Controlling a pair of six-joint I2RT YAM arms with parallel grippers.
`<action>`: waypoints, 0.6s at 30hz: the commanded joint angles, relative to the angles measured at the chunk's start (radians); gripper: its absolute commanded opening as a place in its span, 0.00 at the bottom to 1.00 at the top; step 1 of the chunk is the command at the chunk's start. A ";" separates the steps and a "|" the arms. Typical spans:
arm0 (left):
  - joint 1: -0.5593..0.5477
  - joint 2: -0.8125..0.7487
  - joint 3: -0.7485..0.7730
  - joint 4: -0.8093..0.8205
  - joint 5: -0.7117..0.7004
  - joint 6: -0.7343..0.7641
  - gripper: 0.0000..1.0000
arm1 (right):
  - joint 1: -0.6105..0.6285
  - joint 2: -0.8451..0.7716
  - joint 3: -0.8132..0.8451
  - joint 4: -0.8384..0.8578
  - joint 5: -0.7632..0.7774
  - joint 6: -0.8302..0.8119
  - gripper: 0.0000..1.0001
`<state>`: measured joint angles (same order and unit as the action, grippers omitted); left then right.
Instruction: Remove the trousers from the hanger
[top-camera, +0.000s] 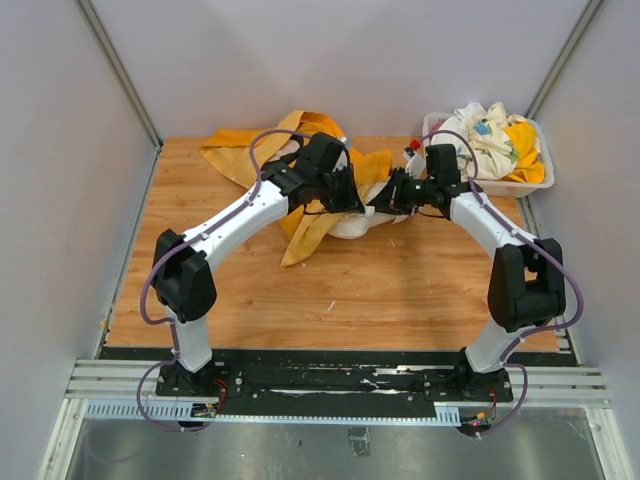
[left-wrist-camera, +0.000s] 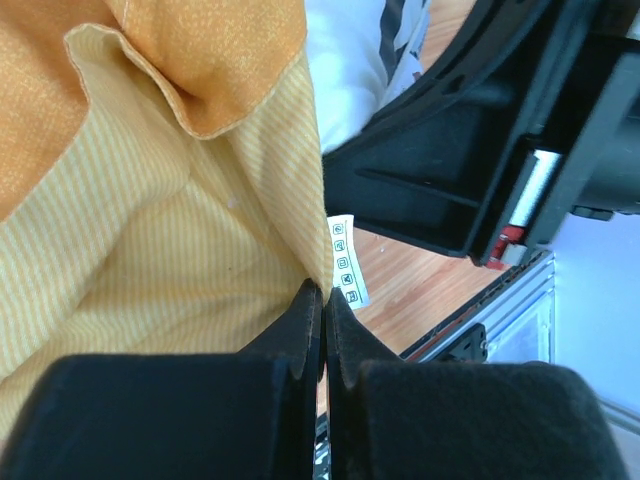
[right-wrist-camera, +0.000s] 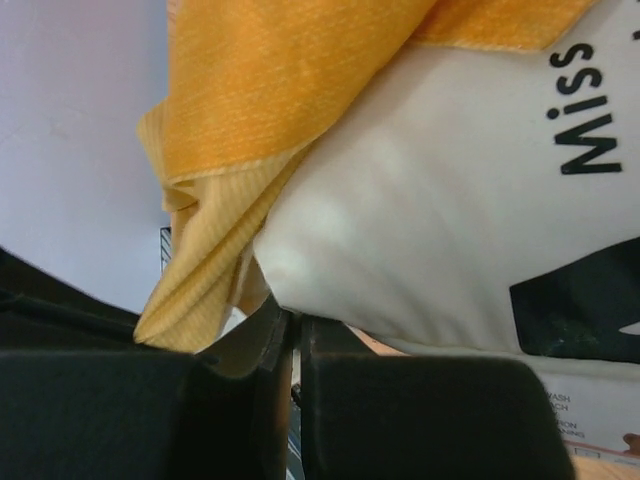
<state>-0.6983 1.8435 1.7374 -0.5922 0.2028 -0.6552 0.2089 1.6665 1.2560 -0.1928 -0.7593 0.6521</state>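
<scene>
Orange trousers (top-camera: 232, 152) lie bunched at the far middle of the wooden table (top-camera: 420, 290) in the top view, with one leg trailing toward the near side. Both arms reach in over them. The left gripper (top-camera: 352, 197) and the right gripper (top-camera: 392, 197) sit just beside each other above a white garment (top-camera: 352, 227) that lies against the trousers. At the far right corner stands a pale bin (top-camera: 500, 187) heaped with other clothes (top-camera: 490, 135).

From the left wrist we see the left gripper (left-wrist-camera: 323, 300) with its jaws pressed together, pinching the edge of the trousers (left-wrist-camera: 150, 230) where the paler striped inside of the cloth runs into the tips. A small care label (left-wrist-camera: 347, 262) hangs just to the right of that edge. Beyond it is the black body of the right arm (left-wrist-camera: 470, 150).

From the right wrist we see the right gripper (right-wrist-camera: 294, 330) with its jaws drawn close, only a thin slit between them. The trousers (right-wrist-camera: 300, 70) drape above and to the left. The white garment, printed "Miss" (right-wrist-camera: 585, 120), bulges right at the tips. We cannot tell whether any cloth is caught.
</scene>
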 joint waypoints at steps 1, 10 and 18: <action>-0.020 0.006 -0.007 0.036 0.096 -0.030 0.00 | -0.010 0.068 -0.009 0.053 0.019 -0.016 0.04; 0.014 0.017 0.175 0.027 0.161 -0.145 0.00 | -0.012 -0.005 -0.179 0.132 0.031 -0.010 0.21; 0.052 0.025 0.387 -0.040 0.172 -0.182 0.00 | -0.015 -0.077 -0.270 0.128 0.029 -0.033 0.05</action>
<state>-0.6342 1.8889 2.0045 -0.6399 0.2478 -0.7898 0.2070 1.6428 1.0214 -0.1532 -0.7341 0.6430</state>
